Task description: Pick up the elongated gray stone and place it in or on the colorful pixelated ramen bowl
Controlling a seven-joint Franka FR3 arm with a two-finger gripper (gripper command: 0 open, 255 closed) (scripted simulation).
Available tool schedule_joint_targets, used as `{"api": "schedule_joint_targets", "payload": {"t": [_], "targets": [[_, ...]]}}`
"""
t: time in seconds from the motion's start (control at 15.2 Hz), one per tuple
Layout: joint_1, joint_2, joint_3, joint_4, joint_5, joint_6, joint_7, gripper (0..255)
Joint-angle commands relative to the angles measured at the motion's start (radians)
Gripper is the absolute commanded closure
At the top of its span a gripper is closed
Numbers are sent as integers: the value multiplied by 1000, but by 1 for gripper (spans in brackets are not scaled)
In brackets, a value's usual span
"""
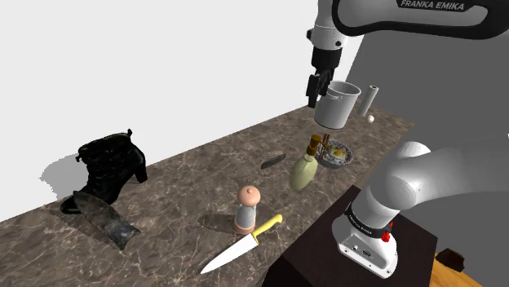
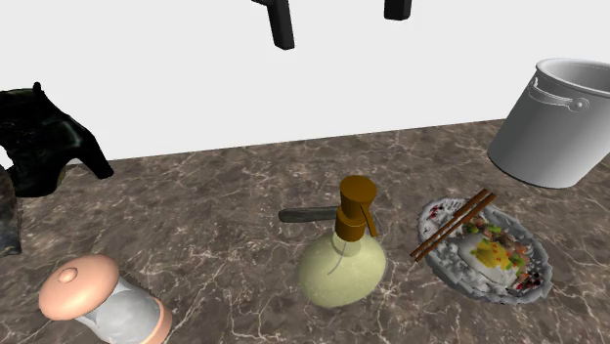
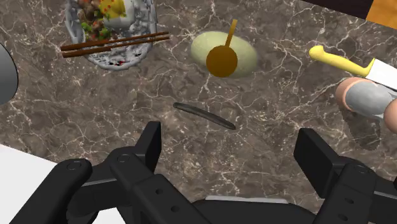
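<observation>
arm point(image 1: 408, 175): extended high, wrist point(image 1: 328, 37) bent down | gripper point(image 3: 233, 141): pointing down, 2 fingers point(image 3: 151, 143) apart, empty

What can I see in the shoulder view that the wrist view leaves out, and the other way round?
The shoulder view adds the black boot, a dark crumpled object beside it, the white arm and its stand. The wrist view adds a close look down at the counter: the gripper open, fingers apart, and brown chopsticks lying across the bowl's food. Both share the thin dark grey stone, the ramen bowl, the pump bottle, the yellow-handled knife and the grinder.
</observation>
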Motion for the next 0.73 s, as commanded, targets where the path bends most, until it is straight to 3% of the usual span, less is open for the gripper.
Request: {"api": "schedule_joint_targets", "payload": {"t": [0.0,0.66], "targets": [[0,0,0,0,0,0,0,0],[91,34,-210,-300,-106,417,-463,0]]}}
